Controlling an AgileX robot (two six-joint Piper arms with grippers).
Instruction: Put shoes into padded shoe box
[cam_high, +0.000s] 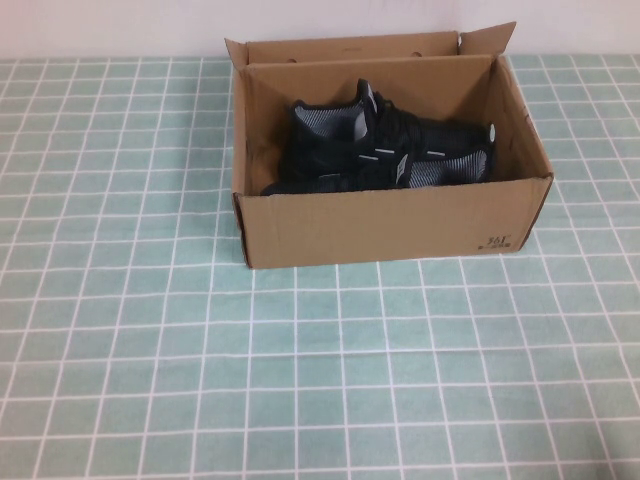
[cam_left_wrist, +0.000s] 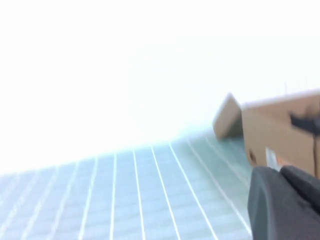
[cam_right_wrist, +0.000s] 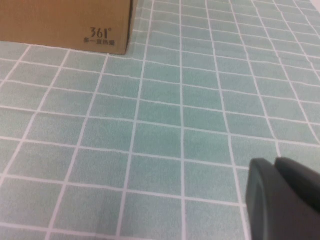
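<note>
Both black knit sneakers (cam_high: 385, 145) lie inside the cardboard shoe box (cam_high: 390, 225), long axes along its length. Left claw (cam_left_wrist: 285, 200) and right claw (cam_right_wrist: 282, 195), both pressed together and empty, sit over the counter (cam_high: 150, 350), the right one lower, box ahead of each; neither looks clearly nearer.

A table (cam_high: 120, 350) covered in green cloth with a white grid carries the cardboard shoe box (cam_high: 390, 225), which rests directly on it, beyond both grippers' fingertips, lid folded back.
</note>
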